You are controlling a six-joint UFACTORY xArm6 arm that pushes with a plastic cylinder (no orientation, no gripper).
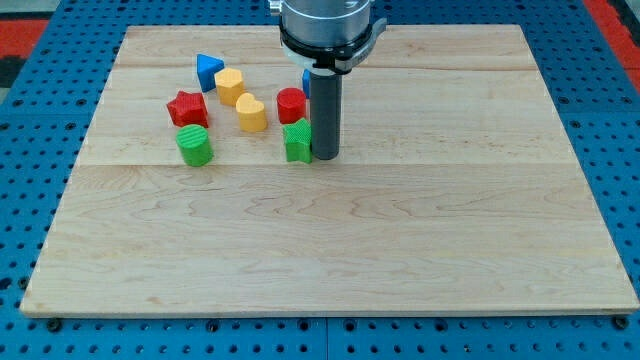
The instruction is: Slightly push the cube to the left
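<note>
Wooden board (330, 270): pale, light-grained planks, its near edge closest at the view's bottom; it lies on a blue pegboard (620, 150) dotted with holes.

Blue block (306, 79): only a thin sliver shows, at the left edge of the rod and well above its lower end; its shape cannot be made out, so whether this is the cube cannot be told; it sits just to the upper right of the red block, toward the view's top.

My tip (323, 157): lower end of a straight dark rod (323, 110) hanging from a round silver and black mount (322, 25); the tip rests on the board just right of the green star-like block, touching it or very nearly so, which of the two cannot be told; no jaws to part or close, and nothing is held.

Green star-like block (298, 142): ribbed sides, notched outline; directly below the red block.

Red block (291, 104): rounded, many-sided, ridged.

Yellow heart-like block (251, 113): lobed top; left of the red block.

Yellow block (230, 86): six-sided by the look of it; just up and left of the heart-like one.

Blue triangle (208, 70): pointed wedge; farthest toward the view's top-left.

Red star (187, 108): spiky outline; below the triangle.

Green cylinder (195, 146): ribbed, round; just below the red star.
</note>
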